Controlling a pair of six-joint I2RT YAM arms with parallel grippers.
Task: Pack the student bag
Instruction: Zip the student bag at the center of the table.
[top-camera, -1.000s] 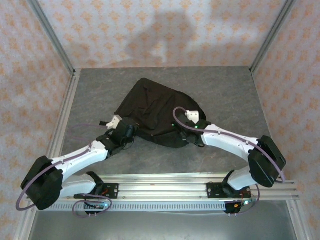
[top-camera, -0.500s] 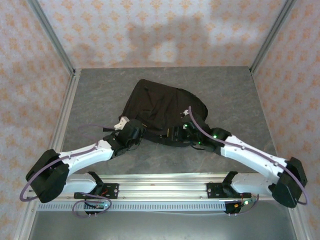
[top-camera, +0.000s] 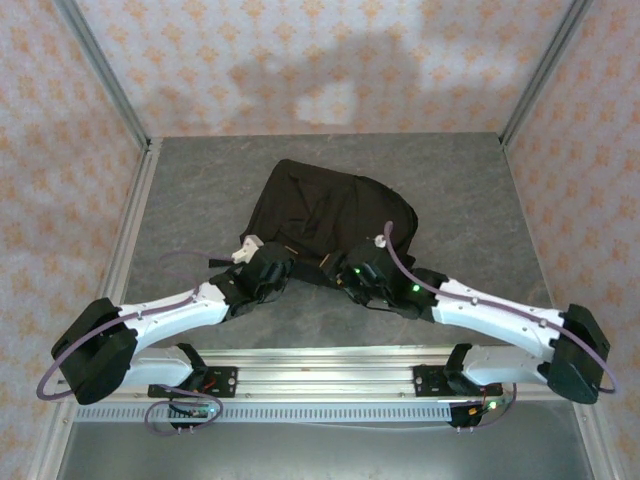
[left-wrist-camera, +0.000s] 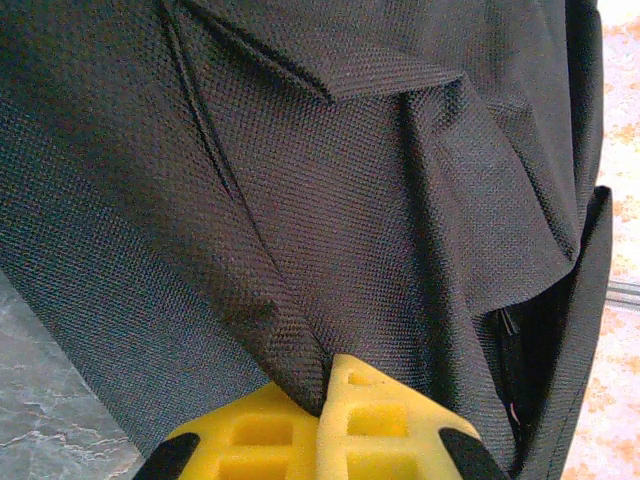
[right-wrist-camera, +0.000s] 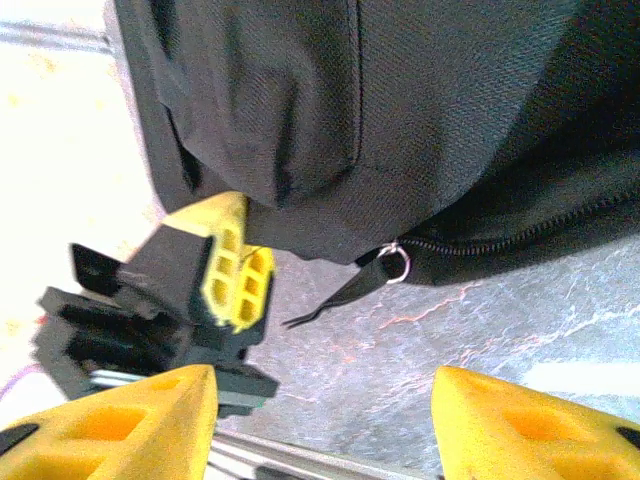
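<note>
The student bag (top-camera: 330, 210), black and soft, lies crumpled in the middle of the grey table. My left gripper (top-camera: 268, 272) sits at its near left edge, with its yellow fingers (left-wrist-camera: 390, 420) pressed together on a fold of the black fabric (left-wrist-camera: 300, 250). My right gripper (top-camera: 357, 282) is well above the table at the bag's near edge, jaws wide apart with only bare table between the yellow fingers (right-wrist-camera: 520, 425). Just beyond them a zip pull with a metal ring (right-wrist-camera: 397, 262) and a black tab hangs off the bag's zip. The left gripper (right-wrist-camera: 238, 272) appears there too, clamped on the bag's edge.
The grey table (top-camera: 460, 190) has bare room behind and to both sides of the bag. Aluminium frame posts (top-camera: 135, 250) border it, with patterned walls beyond. The arms' mounting rail (top-camera: 320, 375) runs along the near edge.
My right gripper has risen, shifted a little to the left along the bag's near edge and opened. The left gripper has drawn its pinch of fabric a little to the right.
</note>
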